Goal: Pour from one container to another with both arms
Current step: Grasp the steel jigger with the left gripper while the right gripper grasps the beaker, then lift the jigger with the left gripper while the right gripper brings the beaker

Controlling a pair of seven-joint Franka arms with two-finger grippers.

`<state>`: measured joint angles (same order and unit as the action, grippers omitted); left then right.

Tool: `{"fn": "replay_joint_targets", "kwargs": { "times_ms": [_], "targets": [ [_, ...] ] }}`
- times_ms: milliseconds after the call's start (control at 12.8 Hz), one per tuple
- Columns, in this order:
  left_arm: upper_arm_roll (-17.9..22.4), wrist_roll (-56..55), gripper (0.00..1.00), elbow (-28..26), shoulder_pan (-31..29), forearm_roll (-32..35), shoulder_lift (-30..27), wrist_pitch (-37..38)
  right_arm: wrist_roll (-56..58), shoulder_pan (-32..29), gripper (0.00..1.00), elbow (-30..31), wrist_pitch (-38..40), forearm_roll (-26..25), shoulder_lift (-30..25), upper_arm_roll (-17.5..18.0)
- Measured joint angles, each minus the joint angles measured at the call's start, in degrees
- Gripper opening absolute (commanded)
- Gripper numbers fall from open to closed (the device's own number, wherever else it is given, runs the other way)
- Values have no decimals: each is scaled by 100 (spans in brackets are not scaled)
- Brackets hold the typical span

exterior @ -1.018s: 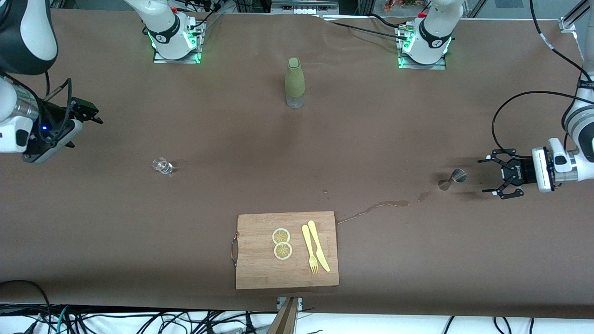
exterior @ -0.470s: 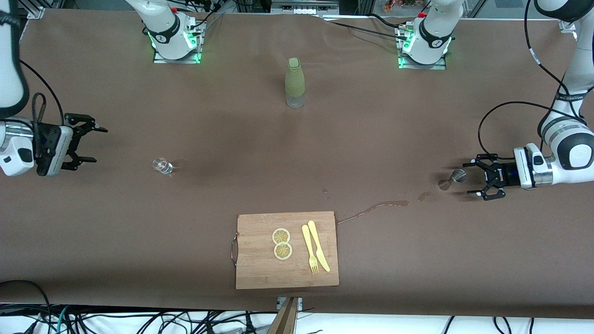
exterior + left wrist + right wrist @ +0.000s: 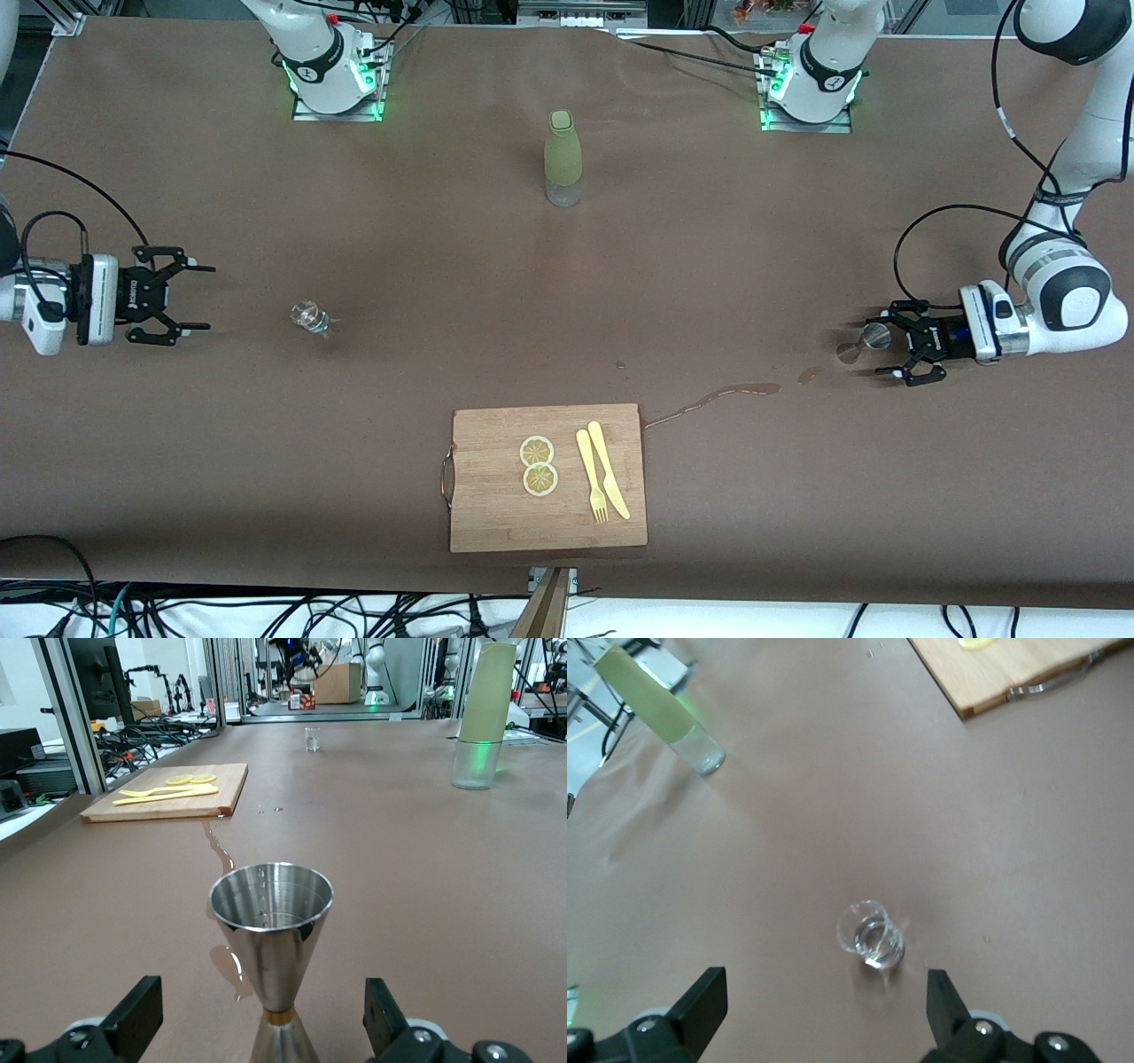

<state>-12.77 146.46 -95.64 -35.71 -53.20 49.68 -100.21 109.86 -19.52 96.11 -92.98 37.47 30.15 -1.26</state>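
While both arms level out low at their own ends of the table, you can see why: each lines up a side-on grasp. The left gripper (image 3: 897, 344) stands wide open, its fingers straddling the steel jigger (image 3: 870, 338) near the spill (image 3: 713, 397), nothing pinched yet. The right gripper (image 3: 188, 297), also spread open and empty, points at the small glass (image 3: 309, 315), well apart from it. Compared with a second ago, the left has moved in around the jigger, and the right has dropped and squared up toward the glass.

Brown-covered table (image 3: 266, 461), tangled floor cables (image 3: 266, 616), aluminium frames (image 3: 66, 722)
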Motion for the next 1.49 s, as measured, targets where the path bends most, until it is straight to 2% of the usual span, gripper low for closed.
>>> {"fn": "replay_joint_targets", "kwargs": {
  "times_ms": [470, 548, 705, 861, 940, 1018, 1096, 1488],
  "targets": [
    [-9, 272, 100, 10, 170, -277, 251, 0, 2354, -225, 100, 7, -1, 1076, 1121, -7],
    [-10, 285, 97, 11, 198, -298, 279, 0, 2644, -225, 100, 5, -2, 1179, 1278, -6],
    [-13, 292, 68, 16, 220, -304, 288, 0, 3065, -225, 100, 5, -3, 1340, 1530, -6],
    [-21, 292, 28, 30, 242, -314, 288, 7, 3324, -223, 100, 7, -2, 1454, 1759, -3],
    [-21, 292, 14, 30, 269, -333, 288, 8, 3407, -222, 100, 6, 0, 1479, 1864, 1],
    [-21, 292, 4, 30, 290, -358, 288, 8, 3451, -218, 100, 6, 1, 1505, 1945, 5],
    [-21, 292, 0, 30, 304, -384, 289, 8, 3467, -209, 100, 6, 0, 1545, 2001, 13],
    [-20, 263, 0, 30, 317, -401, 315, 23, 3473, 57, 100, 5, -17, 1863, 2124, 47]
  ]
}}
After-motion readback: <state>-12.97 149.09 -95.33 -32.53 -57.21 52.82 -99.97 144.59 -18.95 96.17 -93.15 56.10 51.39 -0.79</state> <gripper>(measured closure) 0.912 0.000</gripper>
